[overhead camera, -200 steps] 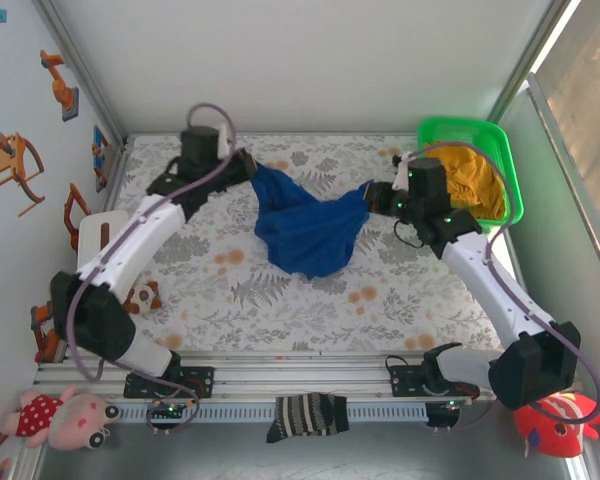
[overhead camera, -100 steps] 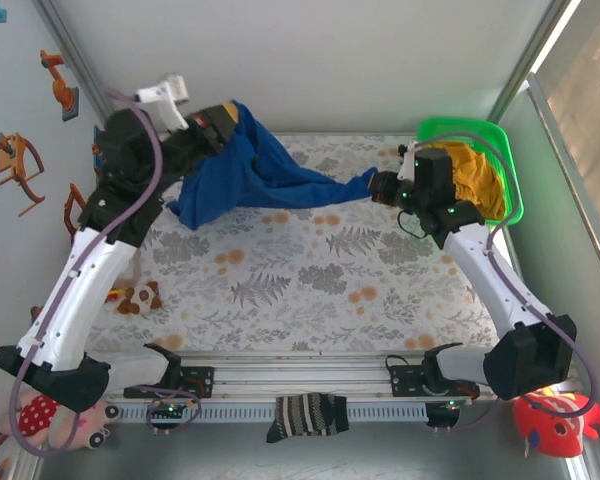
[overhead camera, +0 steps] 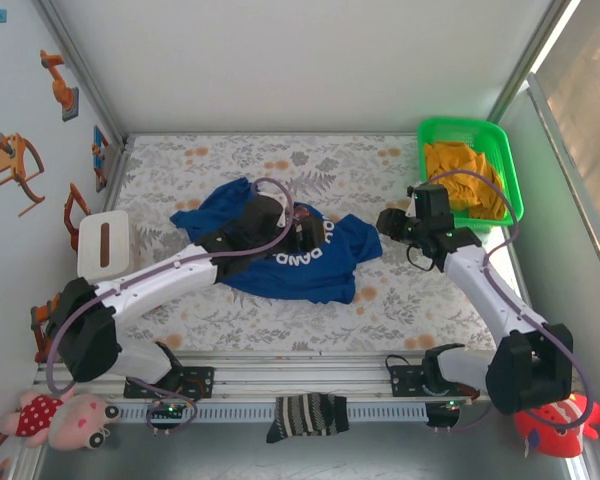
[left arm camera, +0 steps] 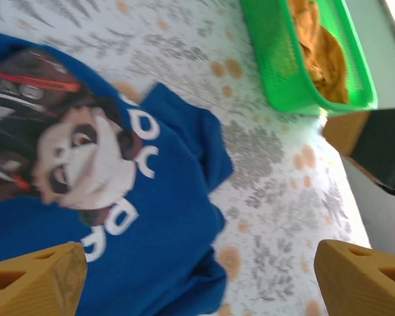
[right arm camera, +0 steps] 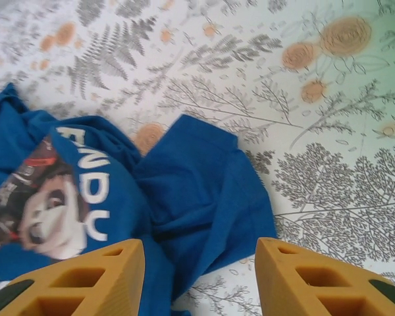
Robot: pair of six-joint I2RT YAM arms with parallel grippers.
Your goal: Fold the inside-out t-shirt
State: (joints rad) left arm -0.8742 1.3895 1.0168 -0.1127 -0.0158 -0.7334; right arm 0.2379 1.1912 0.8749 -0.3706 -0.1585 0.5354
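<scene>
The blue t-shirt lies spread mid-table, panda print and white letters facing up! Left gripper hovers right over the chest print, jaws wide, nothing between them. The left arm reaches low across the cloth from the near-left corner. Right gripper hangs just to the right of the shirt's right sleeve, jaws partly apart and empty, its arm angling in from the near right. The green basket of orange-yellow cloth sits far right, apart from the shirt. Floral table shows on every side.
</scene>
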